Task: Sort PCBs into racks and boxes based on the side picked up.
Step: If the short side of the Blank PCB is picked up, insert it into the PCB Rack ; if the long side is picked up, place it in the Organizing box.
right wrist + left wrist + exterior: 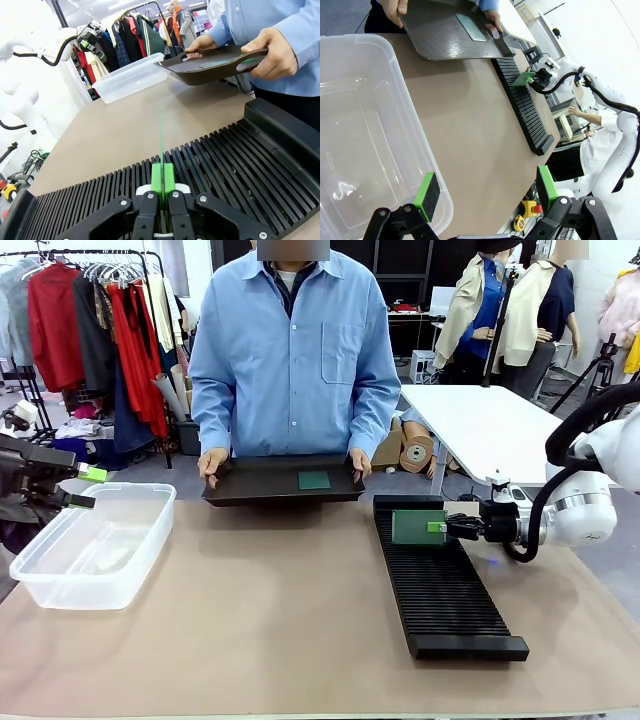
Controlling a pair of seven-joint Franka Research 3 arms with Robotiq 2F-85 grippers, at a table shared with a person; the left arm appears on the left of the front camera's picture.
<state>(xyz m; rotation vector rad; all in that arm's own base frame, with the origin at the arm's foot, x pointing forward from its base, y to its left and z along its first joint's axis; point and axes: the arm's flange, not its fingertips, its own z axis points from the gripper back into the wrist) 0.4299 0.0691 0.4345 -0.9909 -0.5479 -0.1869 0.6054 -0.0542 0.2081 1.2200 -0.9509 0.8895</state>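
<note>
Front view: right claw point(440, 527) in from the right, pinched tight on the side edge of a PCB point(417, 526), board upright, broad face toward the camera, at the far end of the long black slotted rack point(445, 590). Cannot tell whether seated in a slot or just above the ribs. Rack laid lengthwise on the brown desk point(250, 630), right of the middle. Just left of its far end, a shallow black tray point(270, 485) held off the desk by a person in a blue shirt, one hand point(212, 464) at each short side, with a second PCB point(314, 480) lying flat on it toward the right. Left claw point(88, 488) at the left edge, over the far rim of the clear plastic tub point(60, 585), well apart from rack and tray. Left wrist view: same claw spread wide, nothing between the green pads point(426, 192), tub directly below, bare desk between tub and rack. Right wrist view: held board edge-on, a thin green line rising from between the closed pads, ribs of the rack running off to either side; tray and both the person's hands beyond, close over the rack's raised end wall. Behind the person, a clothes rail point(90, 320) with hung garments, a white table point(480, 430), and cardboard rolls point(415, 450) on the floor.
</note>
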